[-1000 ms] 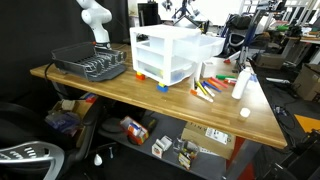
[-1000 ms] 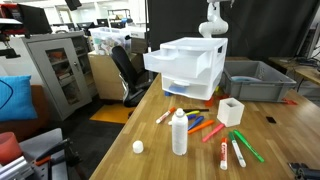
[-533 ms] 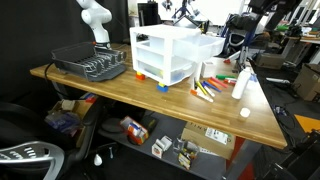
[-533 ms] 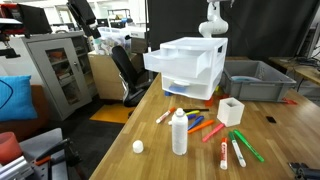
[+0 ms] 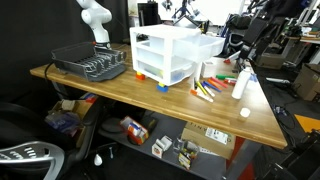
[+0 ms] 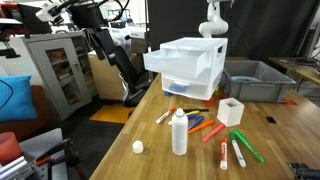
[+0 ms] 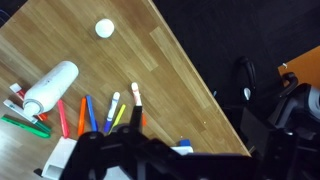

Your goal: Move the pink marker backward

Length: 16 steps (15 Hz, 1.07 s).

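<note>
In my wrist view the gripper (image 7: 120, 158) is a dark blur along the bottom edge. Its jaws are spread. It hangs well above the wood and touches nothing.

Below it the pink marker (image 7: 60, 118) lies flat on the table (image 7: 160, 80). It is a slim pinkish-red stick, far thinner than the white bottle (image 7: 50, 88) just beside it. Its long axis runs nearly top to bottom in that view, roughly parallel to the orange marker (image 7: 80, 115) next to it. I cannot make out which end is the cap.

In an exterior view the pink marker (image 6: 213, 131) slants across the light wooden boards, near a small white box (image 6: 230, 111). Beyond them stand a white drawer unit (image 6: 188, 68) and a grey bin (image 6: 255, 80). Behind the table is an open office with chairs and a cabinet (image 6: 50, 70).
</note>
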Motion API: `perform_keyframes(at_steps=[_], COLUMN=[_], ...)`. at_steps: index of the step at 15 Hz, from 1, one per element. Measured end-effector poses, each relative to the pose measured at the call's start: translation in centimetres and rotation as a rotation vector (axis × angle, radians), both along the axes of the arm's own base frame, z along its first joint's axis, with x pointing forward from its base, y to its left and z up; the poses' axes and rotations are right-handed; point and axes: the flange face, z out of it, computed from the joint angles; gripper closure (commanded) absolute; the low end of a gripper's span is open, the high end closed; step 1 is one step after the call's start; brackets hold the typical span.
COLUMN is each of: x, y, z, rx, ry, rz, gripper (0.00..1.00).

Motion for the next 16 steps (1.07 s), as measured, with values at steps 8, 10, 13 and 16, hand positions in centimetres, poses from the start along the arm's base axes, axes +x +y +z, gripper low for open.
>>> perform_keyframes(at_steps=[8, 10, 13, 16], x=[0.1, 0.5, 1.8, 2.6], y=[-0.3, -1.0, -2.3, -2.2], z=[-1.2, -3.7, -8.1, -12.7], rx=[0.004, 0.003, -0.007, -0.028], ry=[0.003, -0.002, -0.017, -0.007], rz=[-0.001, 0.029, 0.113, 0.205], gripper=[0.0, 0.0, 0.0, 0.0])
